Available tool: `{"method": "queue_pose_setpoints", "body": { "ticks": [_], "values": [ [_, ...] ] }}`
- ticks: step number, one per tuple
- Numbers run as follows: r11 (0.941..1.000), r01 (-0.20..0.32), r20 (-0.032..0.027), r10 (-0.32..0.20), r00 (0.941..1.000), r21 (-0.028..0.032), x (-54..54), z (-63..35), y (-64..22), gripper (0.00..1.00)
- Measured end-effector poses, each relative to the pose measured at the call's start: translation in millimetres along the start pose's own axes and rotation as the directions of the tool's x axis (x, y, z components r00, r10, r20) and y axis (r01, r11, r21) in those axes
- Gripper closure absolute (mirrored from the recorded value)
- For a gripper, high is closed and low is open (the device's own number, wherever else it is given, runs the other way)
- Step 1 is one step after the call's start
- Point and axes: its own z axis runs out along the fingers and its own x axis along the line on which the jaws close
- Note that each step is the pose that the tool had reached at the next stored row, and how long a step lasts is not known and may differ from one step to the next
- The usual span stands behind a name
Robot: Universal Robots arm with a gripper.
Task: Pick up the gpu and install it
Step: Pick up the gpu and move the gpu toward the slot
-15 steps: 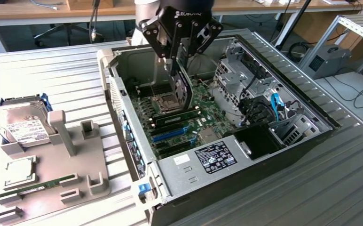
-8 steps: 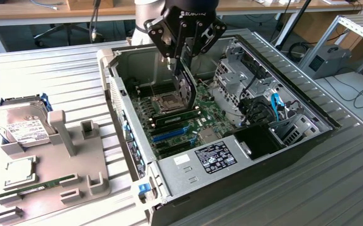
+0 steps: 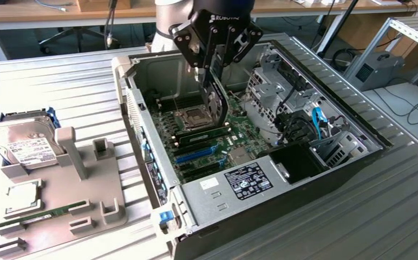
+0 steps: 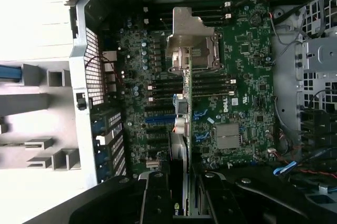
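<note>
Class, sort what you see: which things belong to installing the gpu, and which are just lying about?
Belongs to the job: gripper, shut on the gpu, held edge-on over the motherboard; open computer case.
Lying about: hard drive, RAM stick, processor chip, grey holder.

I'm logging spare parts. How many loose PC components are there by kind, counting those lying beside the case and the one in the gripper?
gpu: 1
hard drive: 1
CPU: 1
RAM stick: 1
Total: 4
</note>
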Motion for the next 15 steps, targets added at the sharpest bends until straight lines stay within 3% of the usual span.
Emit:
{"method": "queue_pose_setpoints", "body": {
  "ticks": [15],
  "values": [
    [1.0, 0.0, -0.0003, 0.0, 1.0, -0.0001, -6.2, 17.8, 0.3, 0.74]
  ]
}}
